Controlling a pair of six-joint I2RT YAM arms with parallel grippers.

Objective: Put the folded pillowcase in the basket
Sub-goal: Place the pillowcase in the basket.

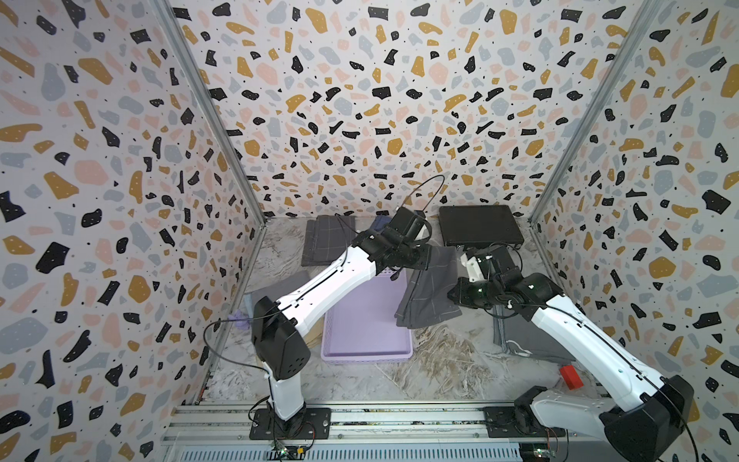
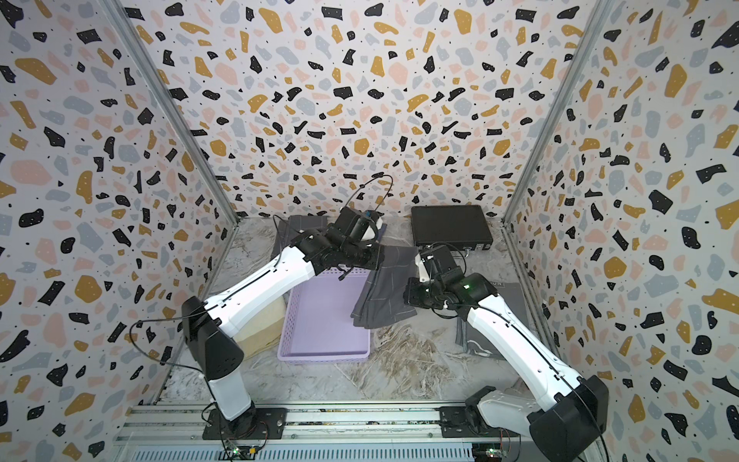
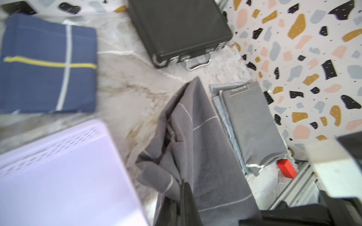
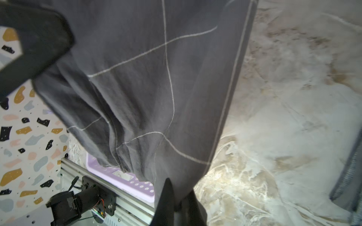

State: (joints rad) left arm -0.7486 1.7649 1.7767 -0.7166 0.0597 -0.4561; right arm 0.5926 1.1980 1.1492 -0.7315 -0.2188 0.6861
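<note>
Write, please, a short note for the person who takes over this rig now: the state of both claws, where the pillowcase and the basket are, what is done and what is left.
Claws: the left claw is shut on the pillowcase at its far end. The right claw is shut on its right side.
Things: the pillowcase hangs lifted between the two claws, sagging and creased, mostly to the right of the basket. The basket stands on the table, with nothing seen in it.
Done: the pillowcase is gripped and raised.
Left: carry it over the basket, lower it in, open both claws.
</note>
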